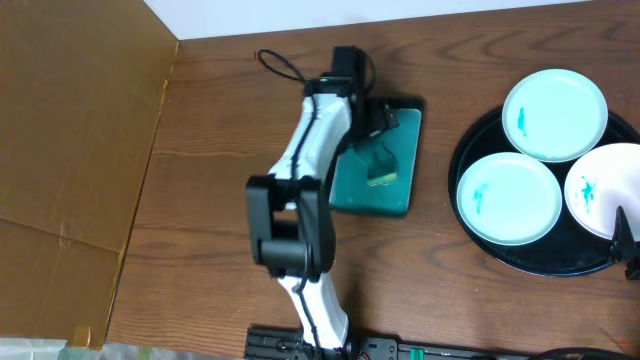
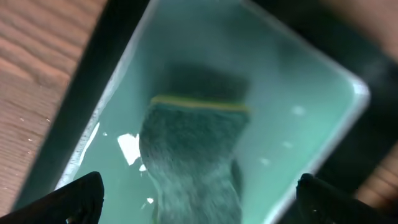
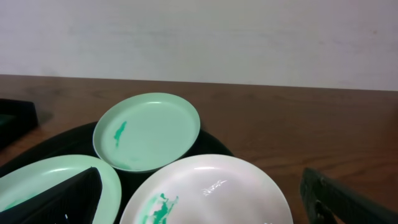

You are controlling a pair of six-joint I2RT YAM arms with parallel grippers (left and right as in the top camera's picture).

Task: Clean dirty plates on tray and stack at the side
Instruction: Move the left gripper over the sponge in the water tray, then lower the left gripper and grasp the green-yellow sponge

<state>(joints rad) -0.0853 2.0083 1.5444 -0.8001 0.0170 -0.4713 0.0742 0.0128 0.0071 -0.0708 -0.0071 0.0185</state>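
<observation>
Three round pale plates with teal smears lie on the glossy black tray at the right: one at the back, one in the middle, one at the right edge. My right gripper is open just above the right-edge plate, with the back plate and the middle plate beyond it. My left gripper is open over a dark green sponge lying in the small teal tray. In the overhead view the sponge sits under the left arm's end.
The teal rectangular tray sits mid-table, left of the black tray. A brown cardboard sheet covers the left side. A black cable loops near the back. Bare wood lies between the two trays.
</observation>
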